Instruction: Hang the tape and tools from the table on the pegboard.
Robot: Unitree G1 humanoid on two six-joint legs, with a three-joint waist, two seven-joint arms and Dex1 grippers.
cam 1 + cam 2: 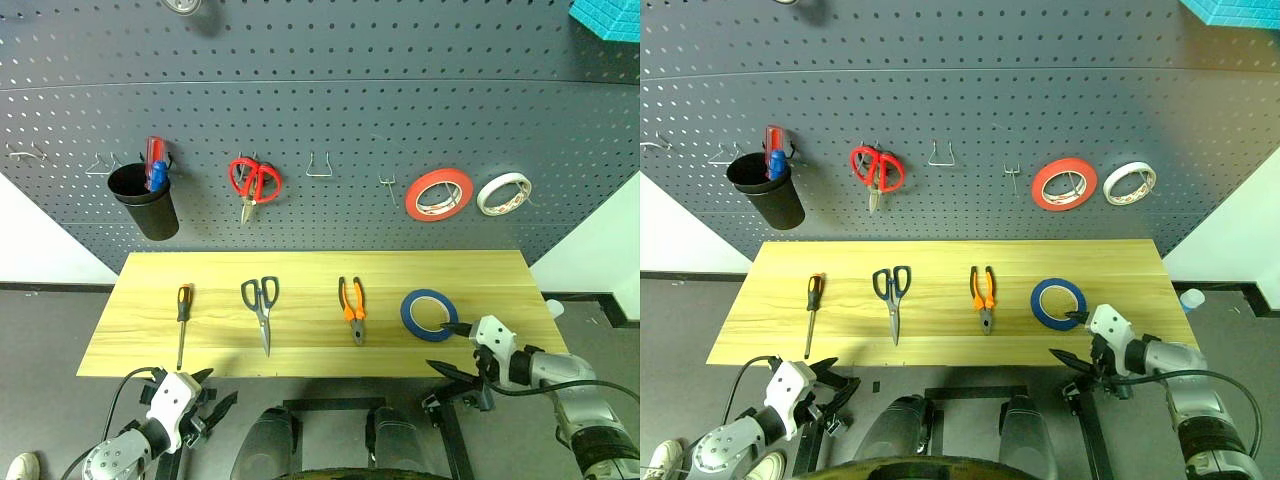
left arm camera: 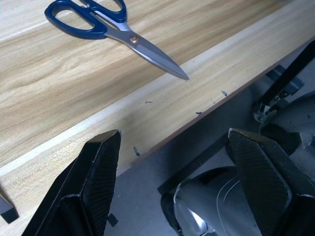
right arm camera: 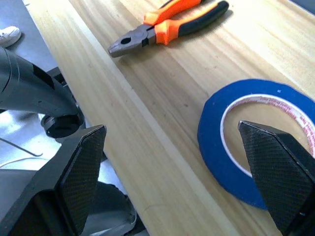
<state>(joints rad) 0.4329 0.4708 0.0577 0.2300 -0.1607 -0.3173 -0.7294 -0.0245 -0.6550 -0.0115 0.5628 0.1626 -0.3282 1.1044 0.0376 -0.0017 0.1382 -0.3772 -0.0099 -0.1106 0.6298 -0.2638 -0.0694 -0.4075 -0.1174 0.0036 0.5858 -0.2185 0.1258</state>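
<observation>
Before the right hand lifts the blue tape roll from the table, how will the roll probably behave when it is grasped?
The blue tape roll lies flat on the table, so it should not roll away now. It looks like a thin, stiff ring, probably light, and may slide on the smooth wood if pushed. Once tilted on edge, its round shape could let it roll. The right hand is open beside it.

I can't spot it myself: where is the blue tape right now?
The blue tape lies flat at the table's right end, beside the orange-handled pliers, just ahead of the open right gripper.
</observation>
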